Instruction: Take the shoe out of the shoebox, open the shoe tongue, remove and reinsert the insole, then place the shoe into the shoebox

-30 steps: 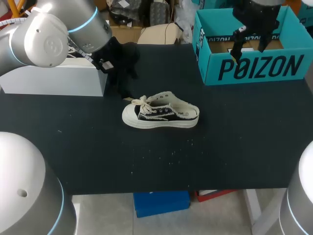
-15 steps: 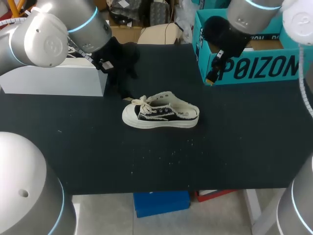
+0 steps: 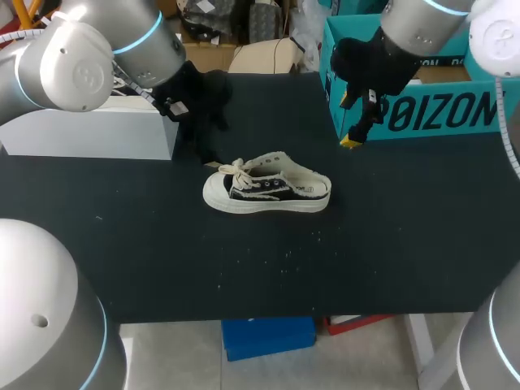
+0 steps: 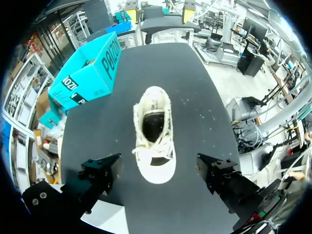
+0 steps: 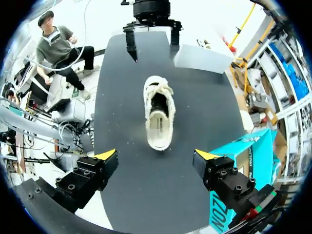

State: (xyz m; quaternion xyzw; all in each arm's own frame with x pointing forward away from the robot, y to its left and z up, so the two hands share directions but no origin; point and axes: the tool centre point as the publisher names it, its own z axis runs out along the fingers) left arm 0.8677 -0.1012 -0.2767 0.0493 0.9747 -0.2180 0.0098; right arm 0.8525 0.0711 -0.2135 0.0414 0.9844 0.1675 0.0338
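While the shoe [image 3: 266, 193] sits upright mid-desk [image 3: 390, 244], left of the shoebox [image 3: 422, 106], both the left end effector [image 3: 210, 138] and the right end effector [image 3: 349, 122] hang wide open and empty; an unbraced tug at the tongue could drag the shoe.

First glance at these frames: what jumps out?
A cream-and-black canvas sneaker stands on its sole in the middle of the black table, out of the box. The teal cardboard shoebox sits at the table's far right corner. Both grippers are open and empty: the left gripper off the toe, the right gripper off the heel, near the shoebox.
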